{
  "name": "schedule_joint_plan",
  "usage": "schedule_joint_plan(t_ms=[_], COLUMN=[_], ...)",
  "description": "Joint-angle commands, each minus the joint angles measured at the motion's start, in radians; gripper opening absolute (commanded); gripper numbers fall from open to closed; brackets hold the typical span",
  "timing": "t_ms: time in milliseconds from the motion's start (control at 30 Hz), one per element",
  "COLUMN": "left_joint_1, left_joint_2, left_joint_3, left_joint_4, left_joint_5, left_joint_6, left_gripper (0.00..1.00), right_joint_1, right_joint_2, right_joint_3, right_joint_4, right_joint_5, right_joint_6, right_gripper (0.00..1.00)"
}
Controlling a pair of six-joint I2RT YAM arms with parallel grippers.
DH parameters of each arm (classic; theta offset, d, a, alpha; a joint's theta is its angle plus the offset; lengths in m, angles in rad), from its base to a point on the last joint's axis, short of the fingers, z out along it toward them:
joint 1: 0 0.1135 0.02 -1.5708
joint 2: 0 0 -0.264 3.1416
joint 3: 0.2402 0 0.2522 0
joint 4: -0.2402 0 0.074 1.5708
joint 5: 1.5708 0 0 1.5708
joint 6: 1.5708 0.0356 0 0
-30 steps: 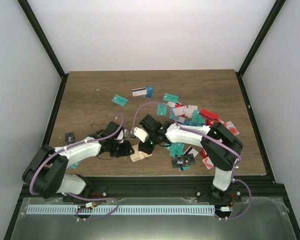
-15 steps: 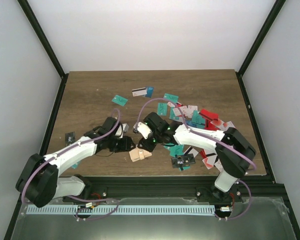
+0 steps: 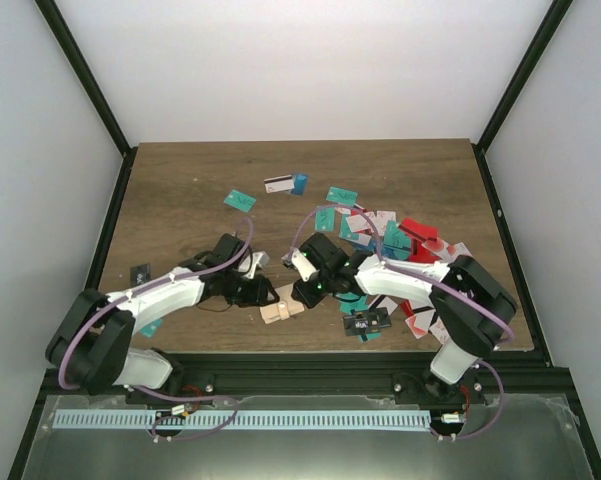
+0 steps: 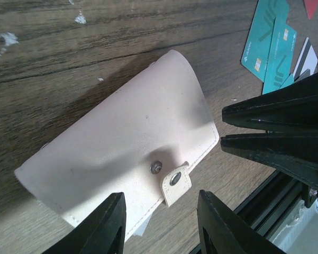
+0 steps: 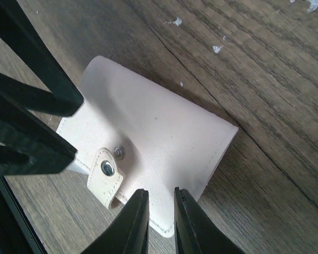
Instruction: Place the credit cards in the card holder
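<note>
The beige card holder (image 3: pixel 280 308) lies flat on the wood near the front edge, its snap tab (image 4: pixel 174 182) undone. My left gripper (image 4: pixel 161 225) is open just over it, the tab lying between its fingers without contact. My right gripper (image 5: pixel 161 225) comes from the other side with its jaws only narrowly parted, open over the holder's (image 5: pixel 159 137) near edge and gripping nothing. A pale card corner (image 4: pixel 140 228) pokes out under the holder (image 4: pixel 116 143). The credit cards (image 3: pixel 390 240) lie scattered to the right in teal, red and white. Two teal ones (image 4: pixel 270 47) show in the left wrist view.
More loose cards lie at the back: a teal one (image 3: pixel 238 200) and a white and blue pair (image 3: pixel 285 184). A black device (image 3: pixel 368 322) sits among cards at front right, a small dark item (image 3: pixel 140 273) at the left. The black frame rail (image 3: pixel 330 360) runs just before the holder.
My right gripper has shifted a little to the right, its jaws widening slightly. The left arm has swung slightly. The holder has barely moved.
</note>
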Motion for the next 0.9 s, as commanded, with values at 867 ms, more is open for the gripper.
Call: schedule_joint_plan(t_ms=[867], left_joint_1=[-0.048], left_joint_2=[0.171], left_joint_3=[0.049], left_joint_4=[0.101], left_joint_5=[0.045], left_joint_6=[0.065], left_gripper=[0.16], right_joint_1=[-0.015], right_joint_2=[0.094], right_joint_3=[-0.048], right_joint_4=[0.086], right_joint_5=[-0.069], right_joint_6=[0.031], right_gripper=[0.08])
